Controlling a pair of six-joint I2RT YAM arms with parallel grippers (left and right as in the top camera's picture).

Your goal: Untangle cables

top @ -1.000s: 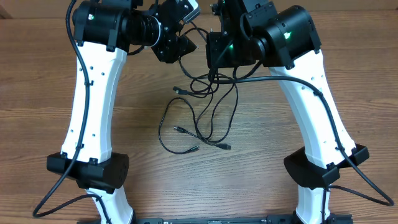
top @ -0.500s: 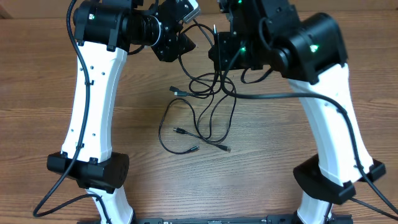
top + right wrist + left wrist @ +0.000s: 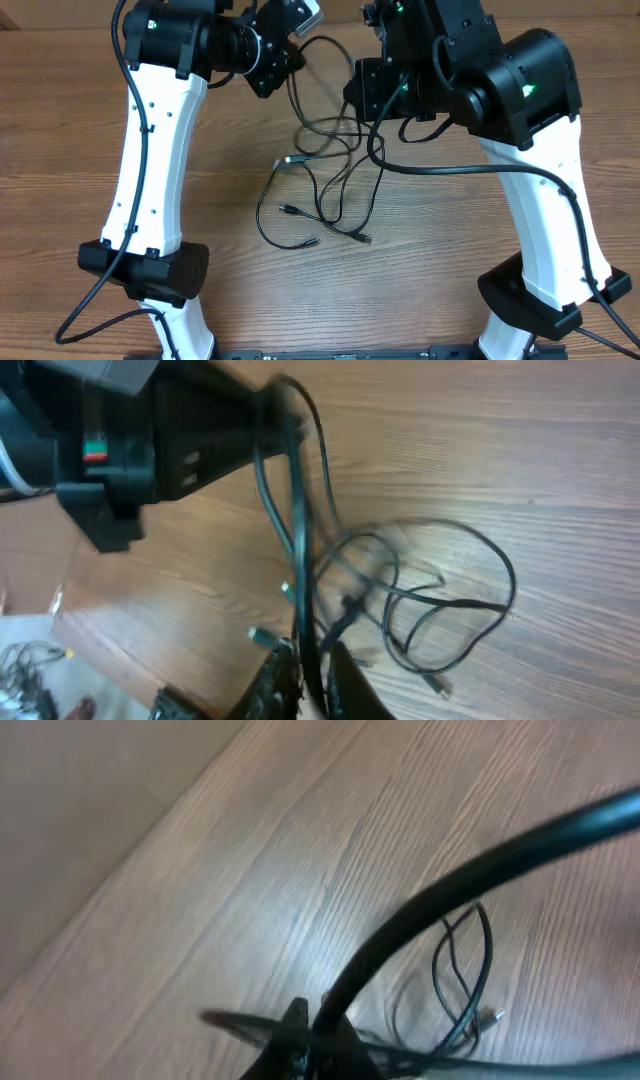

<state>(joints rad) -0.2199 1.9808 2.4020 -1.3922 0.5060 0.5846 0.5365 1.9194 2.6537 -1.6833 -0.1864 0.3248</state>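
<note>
Black cables (image 3: 322, 190) partly lifted, left end effector (image 3: 305, 1045) and right end effector (image 3: 305, 685) each clamped on a strand upper centre; looks mid-pull, next likely spread apart without cinching loops.

At 6 o'clock we see the left jaws, dark and blurred, closed on one strand of the cables (image 3: 450, 880), which arcs up toward 2 o'clock. More thin loops lie on the wooden counter (image 3: 250, 870) at 4 o'clock, a small plug (image 3: 491, 1015) beside them.
</note>
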